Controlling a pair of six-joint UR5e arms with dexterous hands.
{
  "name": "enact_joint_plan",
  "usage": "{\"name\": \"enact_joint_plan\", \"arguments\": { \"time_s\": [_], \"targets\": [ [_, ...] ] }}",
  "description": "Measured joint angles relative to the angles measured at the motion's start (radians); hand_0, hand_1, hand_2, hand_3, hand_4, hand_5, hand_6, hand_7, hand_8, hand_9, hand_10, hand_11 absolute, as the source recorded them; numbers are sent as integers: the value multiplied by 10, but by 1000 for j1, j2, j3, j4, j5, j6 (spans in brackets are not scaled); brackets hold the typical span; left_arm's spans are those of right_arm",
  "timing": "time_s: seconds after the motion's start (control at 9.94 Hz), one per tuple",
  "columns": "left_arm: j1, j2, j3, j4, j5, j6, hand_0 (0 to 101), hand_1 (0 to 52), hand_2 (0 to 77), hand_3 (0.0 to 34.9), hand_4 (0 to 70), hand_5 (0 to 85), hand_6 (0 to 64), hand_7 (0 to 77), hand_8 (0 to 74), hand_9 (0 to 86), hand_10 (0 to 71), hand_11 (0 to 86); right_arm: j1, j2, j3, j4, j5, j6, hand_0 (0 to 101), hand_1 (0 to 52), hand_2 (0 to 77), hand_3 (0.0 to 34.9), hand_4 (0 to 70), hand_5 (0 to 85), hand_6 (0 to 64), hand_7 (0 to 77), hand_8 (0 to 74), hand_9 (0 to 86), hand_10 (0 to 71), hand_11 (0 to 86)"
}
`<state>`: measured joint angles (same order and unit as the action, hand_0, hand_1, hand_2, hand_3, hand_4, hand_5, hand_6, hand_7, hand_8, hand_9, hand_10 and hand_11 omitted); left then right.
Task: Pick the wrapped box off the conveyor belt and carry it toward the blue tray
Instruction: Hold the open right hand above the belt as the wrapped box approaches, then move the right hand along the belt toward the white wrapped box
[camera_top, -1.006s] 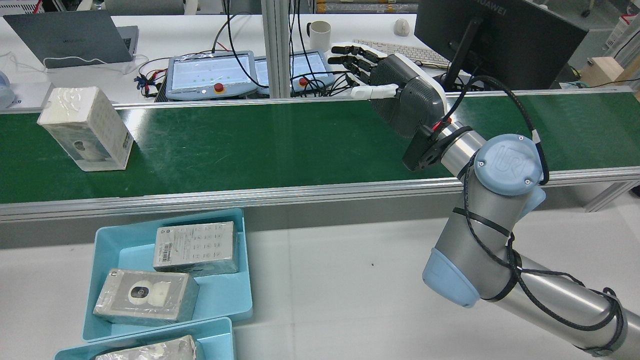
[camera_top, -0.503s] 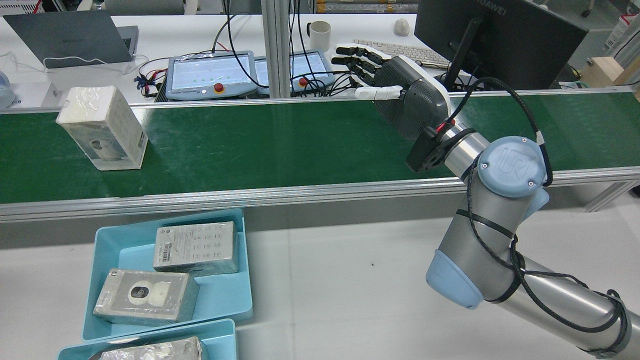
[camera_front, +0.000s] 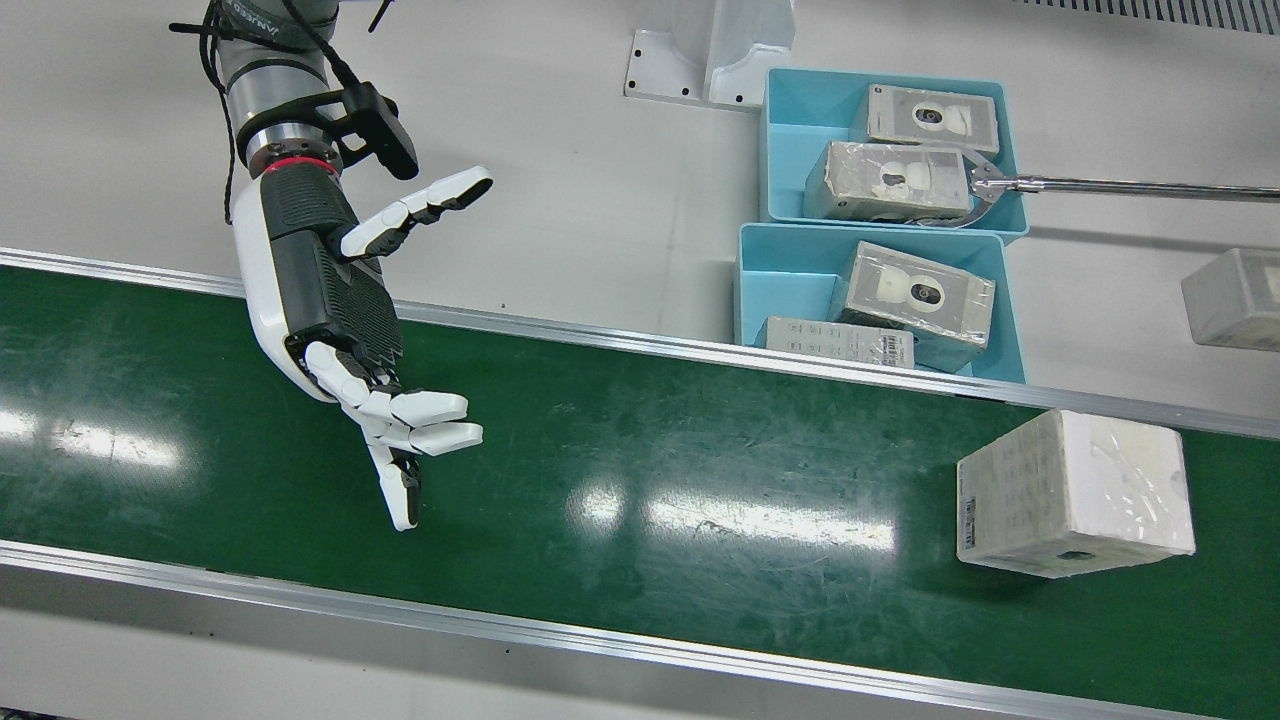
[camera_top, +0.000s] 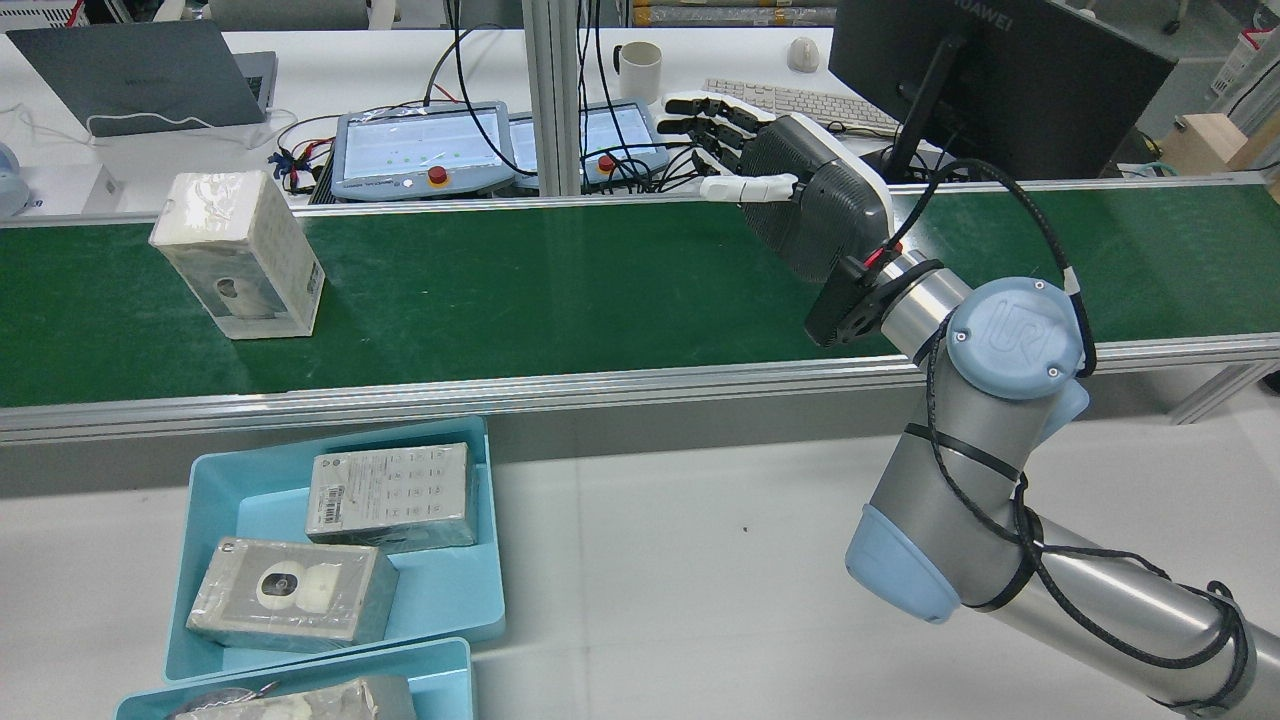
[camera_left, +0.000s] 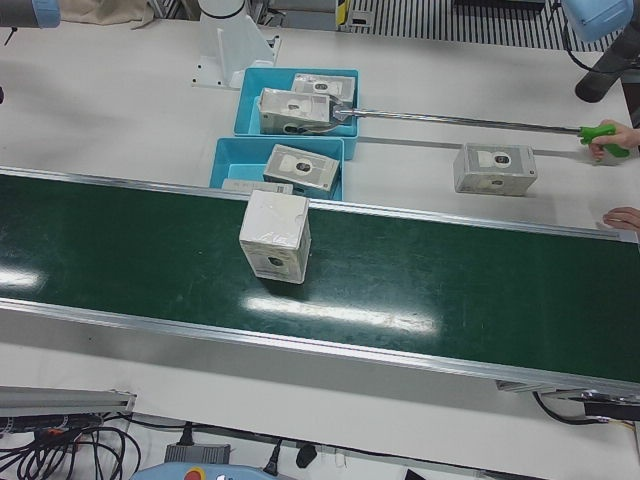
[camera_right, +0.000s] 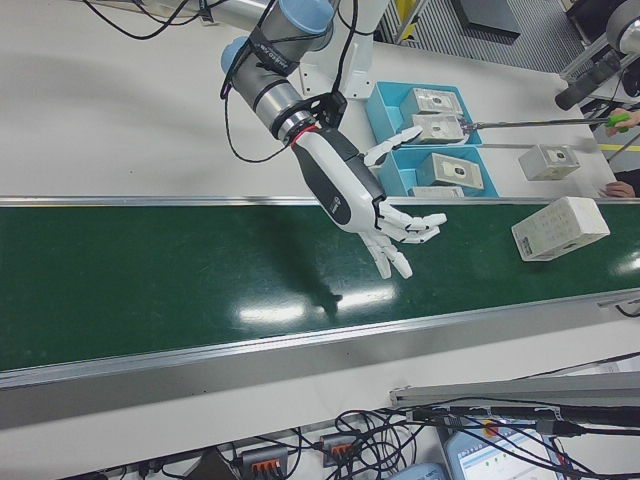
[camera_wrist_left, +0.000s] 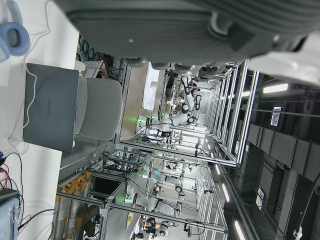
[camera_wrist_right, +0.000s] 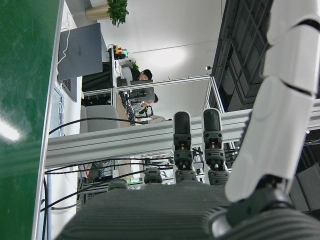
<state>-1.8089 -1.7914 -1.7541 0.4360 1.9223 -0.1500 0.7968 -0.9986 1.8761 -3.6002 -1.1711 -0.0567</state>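
Right in front, the green conveyor belt (camera_front: 650, 450) runs the width of the station, and the wrapped box (camera_front: 1075, 495) stands upright on it, alone, roughly midway across the belt's width. It sits on the left arm's half of the belt, level with the blue trays behind the far rail. Nothing is touching it.

Well apart from it, further along the belt, the right hand (camera_front: 340, 300) hangs above the green surface with its fingers (camera_front: 430, 408) spread wide and its thumb held out to the side. It holds nothing, and its palm is turned toward the box.

Past the belt's far rail, on the white table (camera_front: 560, 180), the nearer blue tray (camera_front: 790, 285) holds two wrapped boxes, one lying flat and one leaning on it. Just behind it, the second blue tray (camera_front: 800, 130) holds two more. A long metal grabber (camera_front: 1100, 186) reaches in from the side, its claw at the end of one of those boxes. A person's hand (camera_left: 608, 137) holds its green handle. One more wrapped box (camera_front: 1235, 297) lies loose on the table.

The left hand (camera_wrist_left: 190, 30) shows mostly as a strip of palm in its own camera, and its fingers are open.
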Motion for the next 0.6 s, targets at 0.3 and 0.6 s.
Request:
{"name": "enact_joint_plan", "arguments": {
  "time_s": [0.3,0.6],
  "targets": [
    [0,0,0,0,0,0,0,0,11,0,0,11,0,5,5,0,5,0,-13,26,-36,-5,-4,-13,538,305,235,81,240,289,114,316,16,76,0,11],
    [0,0,0,0,0,0,0,0,11,0,0,5,0,5,5,0,5,0,-14,51,-86,-7,-6,-83,658,300,300,89,235,289,104,305,0,44,0,11]
  ]
}}
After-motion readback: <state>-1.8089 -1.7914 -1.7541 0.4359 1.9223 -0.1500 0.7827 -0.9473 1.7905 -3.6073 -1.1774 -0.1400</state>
